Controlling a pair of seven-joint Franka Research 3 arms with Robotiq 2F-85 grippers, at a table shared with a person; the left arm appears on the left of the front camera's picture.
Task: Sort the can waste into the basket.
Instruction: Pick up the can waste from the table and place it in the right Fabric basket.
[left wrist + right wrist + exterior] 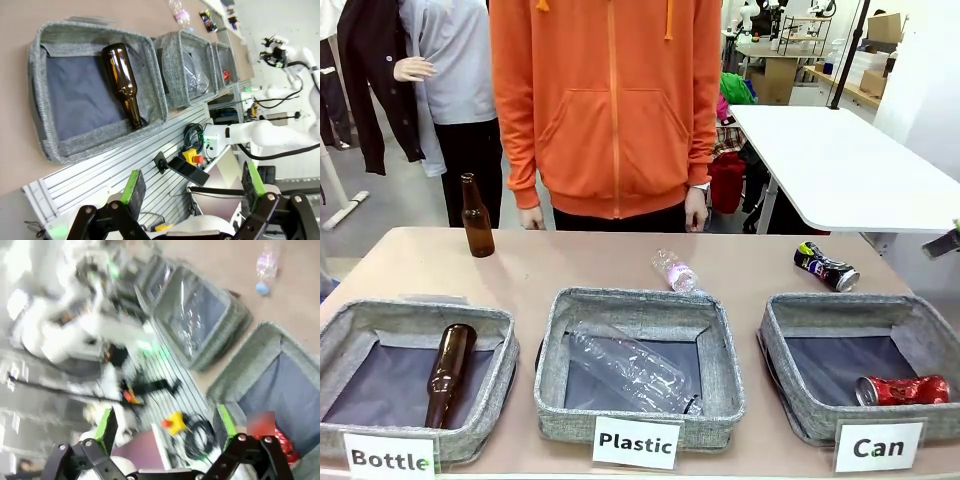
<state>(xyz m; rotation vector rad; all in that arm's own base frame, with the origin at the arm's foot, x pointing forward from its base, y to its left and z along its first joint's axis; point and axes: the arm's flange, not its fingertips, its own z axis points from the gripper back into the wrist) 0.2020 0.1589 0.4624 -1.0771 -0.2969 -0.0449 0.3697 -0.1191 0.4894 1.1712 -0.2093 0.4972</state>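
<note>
— What do the signs read?
— "Can" on the white sign (879,446) fronting the grey woven basket (808,422). Left of that basket, the other signs (637,442) read "Plastic" and "Bottle".
— And the cans?
— The crushed red can (903,390) lies inside that basket. The black can (827,267) lies on the table (570,260) just behind it, its print unreadable.
— Grippers?
— The left gripper (193,185) and right gripper (166,424) both gape, empty. The right wrist view is blurred.

front: fixed, near side, faces across table (570,265) to person (610,110) | left wrist: rolled, off near edge, past fingers (134,186) | right wrist: blurred, by Can basket (245,360) | shared: Plastic basket (720,370)
</note>
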